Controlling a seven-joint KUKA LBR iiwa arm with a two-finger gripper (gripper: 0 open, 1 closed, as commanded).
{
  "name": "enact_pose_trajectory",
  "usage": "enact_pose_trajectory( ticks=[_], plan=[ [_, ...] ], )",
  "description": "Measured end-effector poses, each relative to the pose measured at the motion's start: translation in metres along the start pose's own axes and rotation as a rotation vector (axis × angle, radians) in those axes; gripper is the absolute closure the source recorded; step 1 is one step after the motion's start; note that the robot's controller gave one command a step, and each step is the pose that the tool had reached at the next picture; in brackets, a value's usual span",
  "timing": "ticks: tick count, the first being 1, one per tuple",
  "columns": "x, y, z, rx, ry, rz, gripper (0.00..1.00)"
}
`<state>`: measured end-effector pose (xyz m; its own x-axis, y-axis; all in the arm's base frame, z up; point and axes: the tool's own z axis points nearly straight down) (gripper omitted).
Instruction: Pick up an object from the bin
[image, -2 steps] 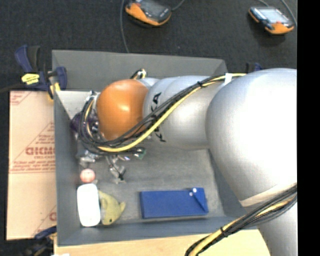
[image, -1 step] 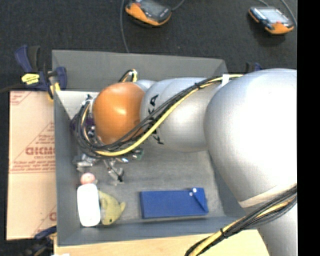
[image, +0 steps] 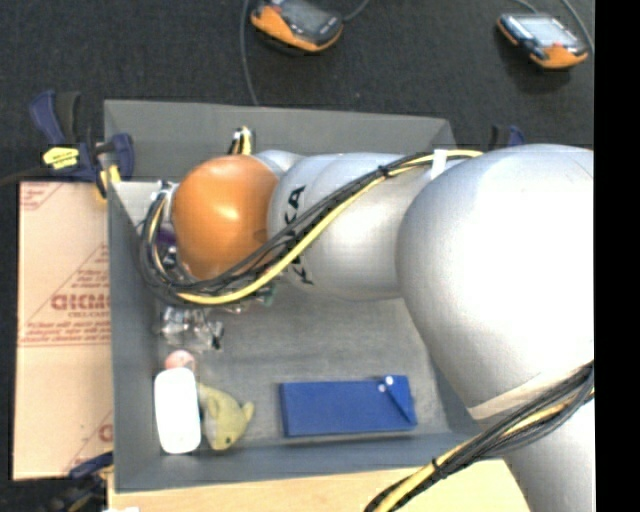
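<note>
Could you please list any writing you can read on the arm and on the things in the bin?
"KUKA": black letters running along the arm, partly crossed by the yellow cable.
No writing can be read on the blue box, the white bottle or the yellow toy.

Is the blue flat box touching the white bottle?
No, the blue box lies apart from the white bottle, with a yellow soft toy between them.
</note>
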<state>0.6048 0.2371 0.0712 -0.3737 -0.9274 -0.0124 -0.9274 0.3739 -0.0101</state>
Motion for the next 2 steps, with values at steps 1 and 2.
enact_pose_trajectory(
  ticks=[1, 2],
  plan=[
    [0.0034, -0.0015, 0.0003, 0.0, 0.01, 0.002, 0.0],
    [0.0034, -0.0014, 0.0004, -0.001, 0.009, 0.003, 0.0]
  ],
)
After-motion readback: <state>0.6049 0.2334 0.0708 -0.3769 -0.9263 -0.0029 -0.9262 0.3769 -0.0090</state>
